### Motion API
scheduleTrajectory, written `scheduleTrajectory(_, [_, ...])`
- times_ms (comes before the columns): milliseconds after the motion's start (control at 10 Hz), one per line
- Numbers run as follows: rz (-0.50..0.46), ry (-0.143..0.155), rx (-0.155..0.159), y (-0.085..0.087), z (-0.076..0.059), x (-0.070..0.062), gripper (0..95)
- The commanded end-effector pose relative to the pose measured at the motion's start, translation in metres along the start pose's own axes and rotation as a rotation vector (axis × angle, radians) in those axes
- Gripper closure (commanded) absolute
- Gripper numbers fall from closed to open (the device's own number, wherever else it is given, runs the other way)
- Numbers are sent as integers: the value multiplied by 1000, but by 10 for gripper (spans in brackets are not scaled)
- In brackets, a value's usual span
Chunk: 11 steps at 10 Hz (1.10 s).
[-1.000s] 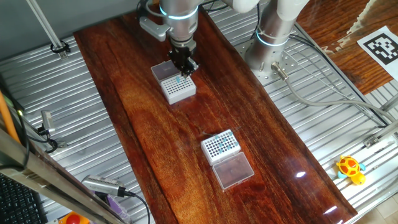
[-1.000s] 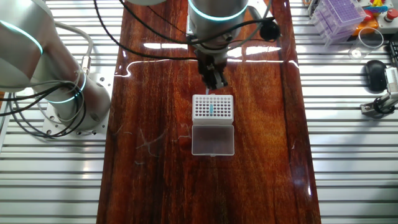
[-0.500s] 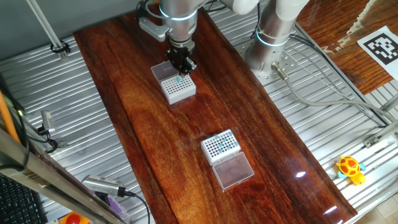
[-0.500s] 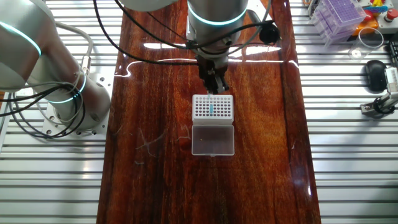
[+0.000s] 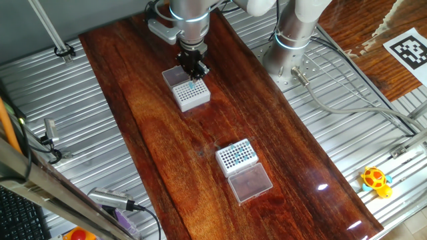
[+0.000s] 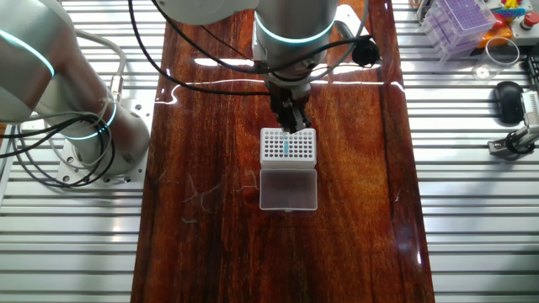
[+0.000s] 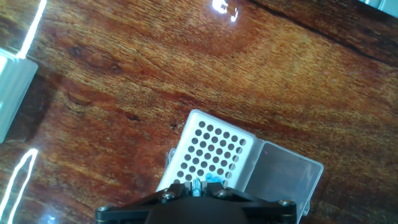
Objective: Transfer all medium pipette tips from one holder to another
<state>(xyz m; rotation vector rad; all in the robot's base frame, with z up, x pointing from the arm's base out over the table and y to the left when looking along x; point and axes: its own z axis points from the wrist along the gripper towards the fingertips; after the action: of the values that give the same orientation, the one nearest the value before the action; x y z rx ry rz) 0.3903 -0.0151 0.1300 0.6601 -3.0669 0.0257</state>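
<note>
Medium pipette tips (image 6: pixel 286 149) mid-rack (image 6: pixel 288 145), fingers (image 6: pixel 292 123) above its far edge, grip state unclear.

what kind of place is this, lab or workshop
Most likely a robotics lab bench set up for lab-automation trials: white pipette tip racks on a wooden board, a slotted aluminium table, and a printed fiducial marker.

Lighting: bright, even, overhead. White glare streaks on glossy wooden tabletop (image 6: pixel 210 210). Shadows soft. Fixed views sharp; hand view slightly soft.
</note>
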Motion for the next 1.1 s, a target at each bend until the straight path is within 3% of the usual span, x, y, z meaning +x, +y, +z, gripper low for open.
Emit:
scheduleTrajectory(100, [-2,0,0,0,1,-1,950])
scheduleTrajectory(1100, [-9,-4,5,-4,4,-6,950])
